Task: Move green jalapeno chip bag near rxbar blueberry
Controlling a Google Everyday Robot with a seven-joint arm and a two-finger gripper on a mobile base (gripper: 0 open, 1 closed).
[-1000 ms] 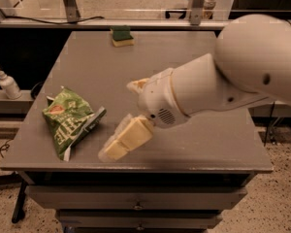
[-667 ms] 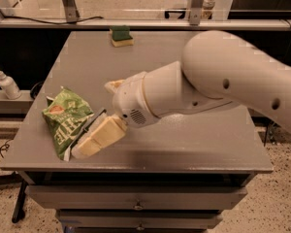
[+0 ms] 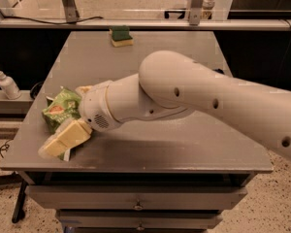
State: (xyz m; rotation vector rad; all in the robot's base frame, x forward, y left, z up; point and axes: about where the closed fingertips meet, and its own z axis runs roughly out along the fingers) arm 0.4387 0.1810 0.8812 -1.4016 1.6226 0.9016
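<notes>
The green jalapeno chip bag (image 3: pixel 60 109) lies crumpled at the table's left front, glossy light green with a red-orange logo. My gripper (image 3: pixel 63 120) is down over the bag's right side, at the end of the big white arm (image 3: pixel 184 93). It is open. One cream finger (image 3: pixel 65 139) lies low along the bag's front edge, and the other finger (image 3: pixel 83 89) sits behind the bag. The bag is partly between them. A bit of the rxbar blueberry shows behind the arm, at the table's right edge; the arm and gripper cover the spot beside the bag.
A green-and-yellow sponge (image 3: pixel 121 36) sits at the far edge of the grey table (image 3: pixel 184 144). A white pump bottle (image 3: pixel 8 84) stands on a lower shelf off the left side. Drawers are below the front edge.
The arm has swung left and lowered. The gripper went from the table's middle to the chip bag, and its fingers now straddle the bag's right side.
</notes>
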